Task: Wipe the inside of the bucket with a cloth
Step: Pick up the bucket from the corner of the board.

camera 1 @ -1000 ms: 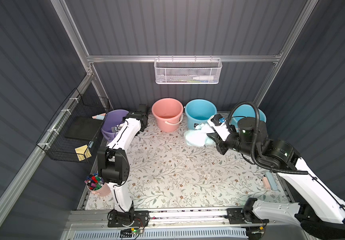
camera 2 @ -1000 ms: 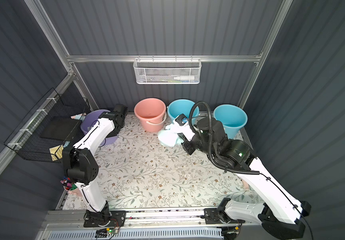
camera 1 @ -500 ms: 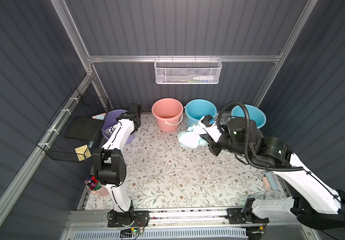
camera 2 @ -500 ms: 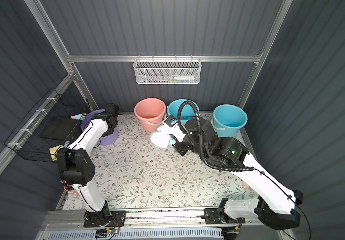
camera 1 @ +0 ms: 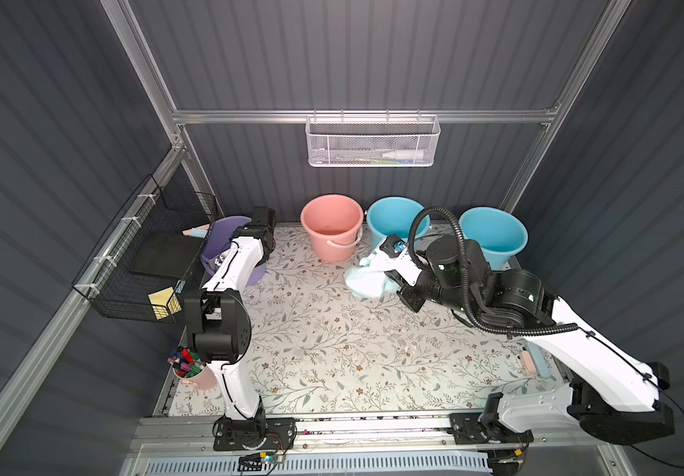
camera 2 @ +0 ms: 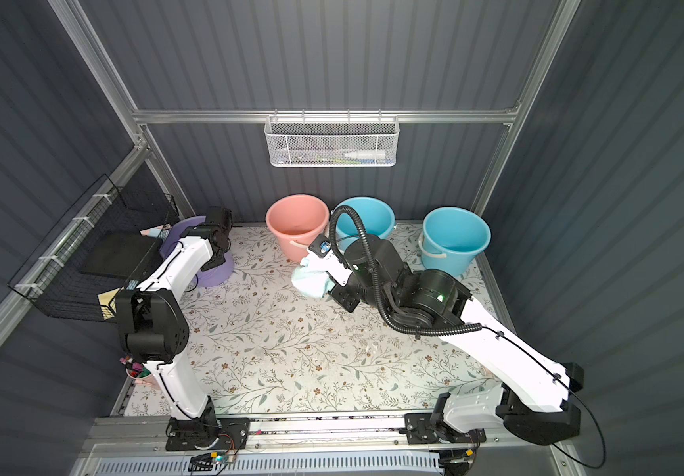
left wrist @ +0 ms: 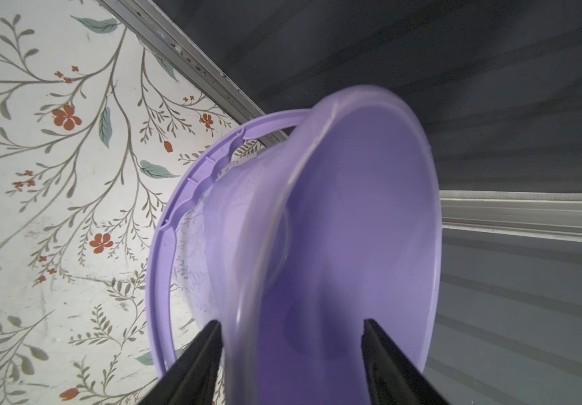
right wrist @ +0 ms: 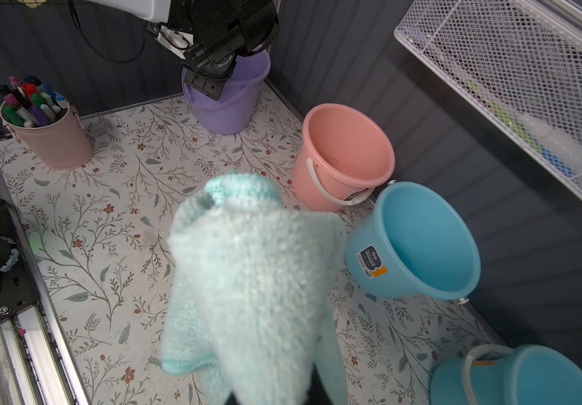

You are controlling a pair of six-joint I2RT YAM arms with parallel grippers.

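Left wrist: bucket rim (left wrist: 269,245) inside tool (left wrist: 291,350)

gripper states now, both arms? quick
Left gripper: open, jaws straddling the purple bucket wall.
Right gripper: shut on the cloth.

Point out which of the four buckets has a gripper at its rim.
The purple bucket, leftmost: the left gripper straddles its rim with open jaws. The pink bucket and both blue buckets have none.

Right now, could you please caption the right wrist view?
Mint cloth in the foreground; purple bucket, pink bucket and two blue buckets along the wall.
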